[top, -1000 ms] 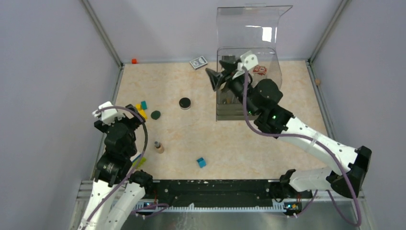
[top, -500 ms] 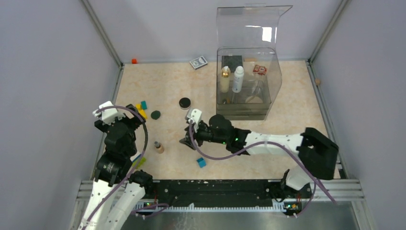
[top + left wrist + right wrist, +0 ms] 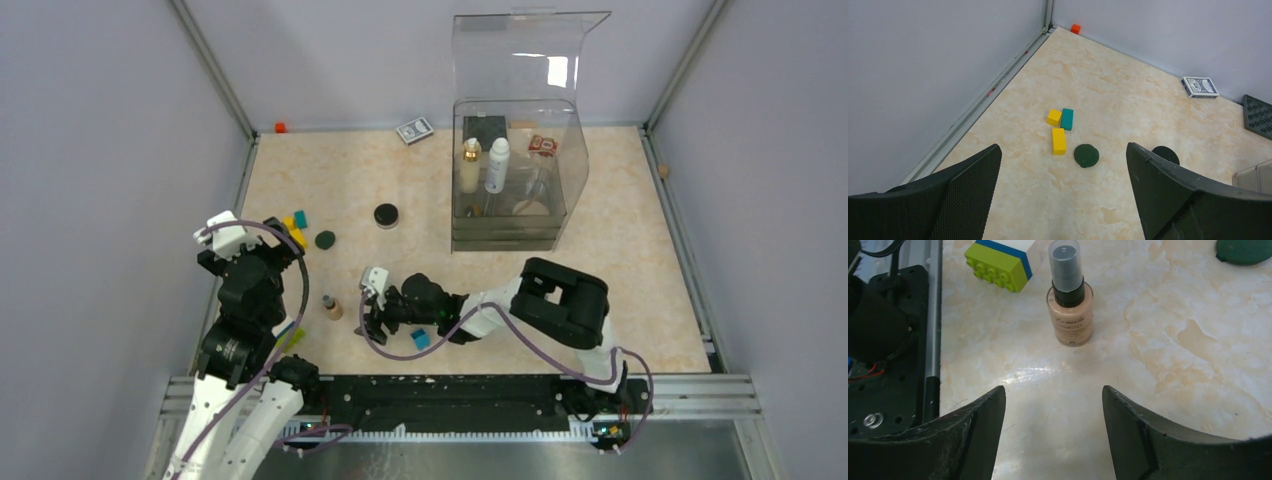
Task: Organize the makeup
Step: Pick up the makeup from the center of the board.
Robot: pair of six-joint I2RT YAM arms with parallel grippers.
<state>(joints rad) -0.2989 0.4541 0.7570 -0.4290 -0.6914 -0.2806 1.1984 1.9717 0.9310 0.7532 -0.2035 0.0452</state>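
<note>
Your right gripper [image 3: 1053,395] hangs low over the table, fingers apart, nothing between them. The tan foundation bottle [image 3: 1070,305] stands upright just ahead of the fingertips, in line with the gap, not touched. From the top view it sits front-left on the table, just left of that gripper.

A green toy brick [image 3: 997,267] with a blue and white part lies behind the bottle near the front rail.

Your left gripper [image 3: 1064,150] is spread wide and holds nothing, raised at the left side of the table. Below it you see two yellow blocks [image 3: 1058,141], a teal block [image 3: 1067,119] and a dark green disc [image 3: 1086,155], all near each other. The black round compact [image 3: 386,215] lies apart to their right.

The clear organizer box [image 3: 560,190] stands back-right, lid up. Inside stand the gold-capped bottle [image 3: 470,165] and the white bottle [image 3: 497,165], side by side. The dark square palette [image 3: 484,128] and the checkered palette [image 3: 543,145] are at the back, the beige disc [image 3: 530,208] at the front.

A blue cube [image 3: 421,339] lies beside the right wrist. A card box [image 3: 414,131] and an orange cube [image 3: 280,127] lie by the back wall.
</note>
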